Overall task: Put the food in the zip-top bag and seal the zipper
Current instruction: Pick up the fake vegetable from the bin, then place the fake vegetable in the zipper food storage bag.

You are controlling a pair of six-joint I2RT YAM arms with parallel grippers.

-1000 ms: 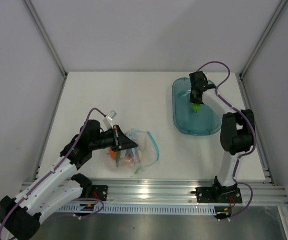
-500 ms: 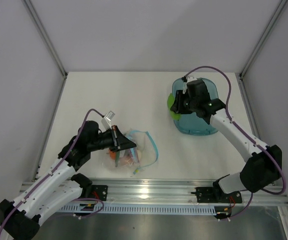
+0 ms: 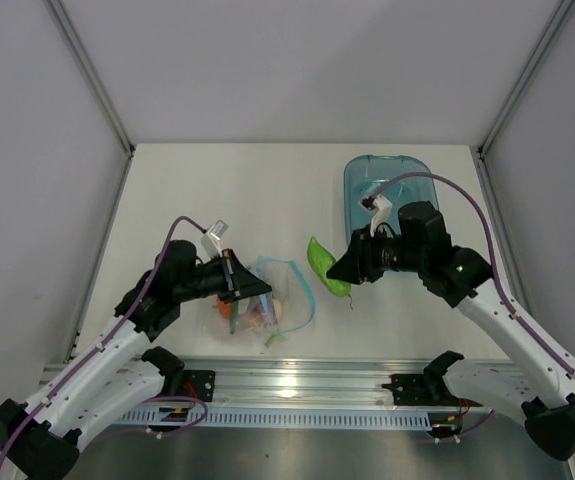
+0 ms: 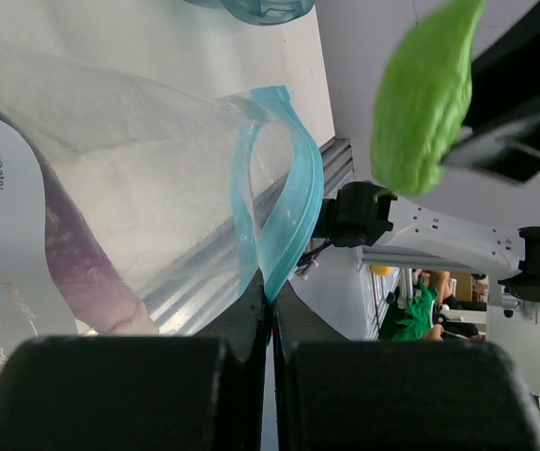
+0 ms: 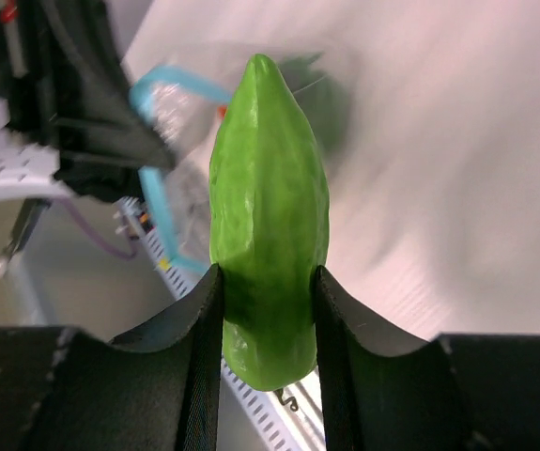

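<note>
- Zip-top bag [image 3: 272, 312] lies by the near edge of the table, left of centre, with a purple eggplant [image 4: 82, 272] and an orange piece [image 3: 229, 311] showing through the plastic.
- Your left gripper [image 4: 271, 318] has its fingers pressed together on the zipper [image 4: 293, 188] at the mouth edge. It lifts one lip, so the blue strip loops open toward the right.
- Your right gripper [image 5: 268, 282] pinches the green piece [image 5: 268, 207] at its thick end, pointed tip leading. The piece hangs above the table between the blue tray [image 3: 367, 180] and the bag, just right of the mouth.
- Bring the tip in low and along the line of the opening, aiming between the two blue lips rather than over the upper one.
- Hold the left pinch steady and raised; if it sags, the mouth will likely fold shut.
- Push the piece well past the strip before you let go, so nothing lies across the zipper when sealing comes.
- Watch the crinkly film: a nudge from the tip could shove the whole bag left instead of entering it.
</note>
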